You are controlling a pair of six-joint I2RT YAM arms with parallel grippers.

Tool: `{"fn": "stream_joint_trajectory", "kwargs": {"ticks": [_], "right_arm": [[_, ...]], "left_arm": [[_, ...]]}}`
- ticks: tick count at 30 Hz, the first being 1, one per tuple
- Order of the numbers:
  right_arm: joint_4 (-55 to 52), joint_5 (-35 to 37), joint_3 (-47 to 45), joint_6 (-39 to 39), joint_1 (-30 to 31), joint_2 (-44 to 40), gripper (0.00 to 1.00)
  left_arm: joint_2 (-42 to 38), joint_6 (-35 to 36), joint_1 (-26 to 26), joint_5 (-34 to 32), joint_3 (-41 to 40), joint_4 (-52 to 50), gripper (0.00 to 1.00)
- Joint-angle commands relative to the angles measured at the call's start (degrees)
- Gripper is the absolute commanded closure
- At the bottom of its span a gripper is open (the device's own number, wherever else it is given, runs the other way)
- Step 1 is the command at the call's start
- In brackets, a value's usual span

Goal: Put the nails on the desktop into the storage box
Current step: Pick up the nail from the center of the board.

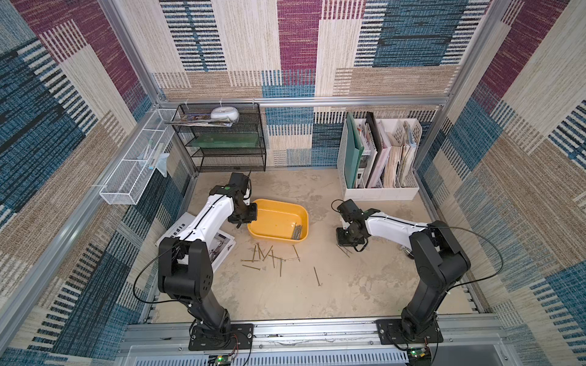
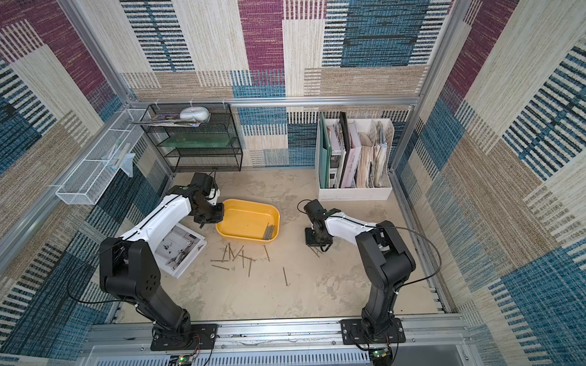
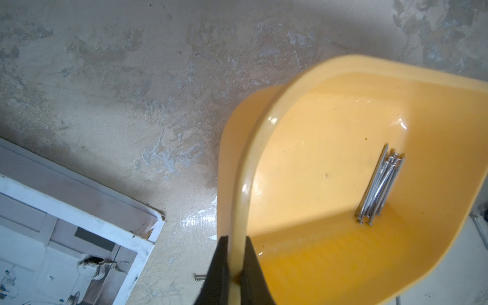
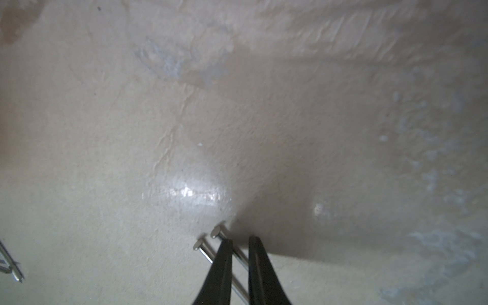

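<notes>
One shallow yellow-orange plastic storage box (image 1: 272,218) sits near the middle of the mottled beige desktop (image 1: 317,301), a little toward its left edge. The left gripper (image 3: 235,237) pinches the box's rim at the left end, with one black finger inside the wall and one outside. Inside the box, a tight bundle of grey metal nails (image 3: 380,184) lies along the opposite end wall. There are about eight, too closely packed for an exact count.

Just in front of the box, about nine brassy nails (image 1: 269,257) lie scattered and crossing on the desktop. One more nail (image 1: 316,276) lies alone nearer the front edge. Toward the right edge, the right gripper (image 4: 240,240) points down at two further nails lying side by side. Its fingers stand narrow, with one nail (image 4: 239,257) running between them and the second nail (image 4: 203,249) just outside one finger. I cannot tell whether the pads press on it.

One white box with a black-and-white picture on it lies by the left edge. One white file organiser (image 1: 377,190) stands in the back right corner, and one black wire shelf (image 1: 231,158) stands in the back left corner.
</notes>
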Motion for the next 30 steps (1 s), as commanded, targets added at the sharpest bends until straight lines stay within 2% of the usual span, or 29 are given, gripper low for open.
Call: {"fn": "stream_joint_trajectory", "kwargs": {"ticks": [1, 13, 28, 30], "right_arm": [[-3.97, 2.8, -1.31, -1.91, 0.03, 2.17, 0.84], [-4.19, 5.04, -5.02, -2.92, 2.87, -0.4, 0.72], [-4.06, 6.1, -7.6, -4.09, 6.71, -0.57, 0.72], [-3.86, 6.27, -7.89, -4.07, 6.73, 0.16, 0.77]], "left_arm": [[0.17, 0.29, 0.1, 0.79, 0.43, 0.06, 1.0], [0.43, 0.32, 0.1, 0.88, 0.46, 0.1, 1.0], [0.6, 0.29, 0.1, 1.14, 0.39, 0.09, 1.0], [0.66, 0.33, 0.12, 1.18, 0.51, 0.05, 1.0]]}}
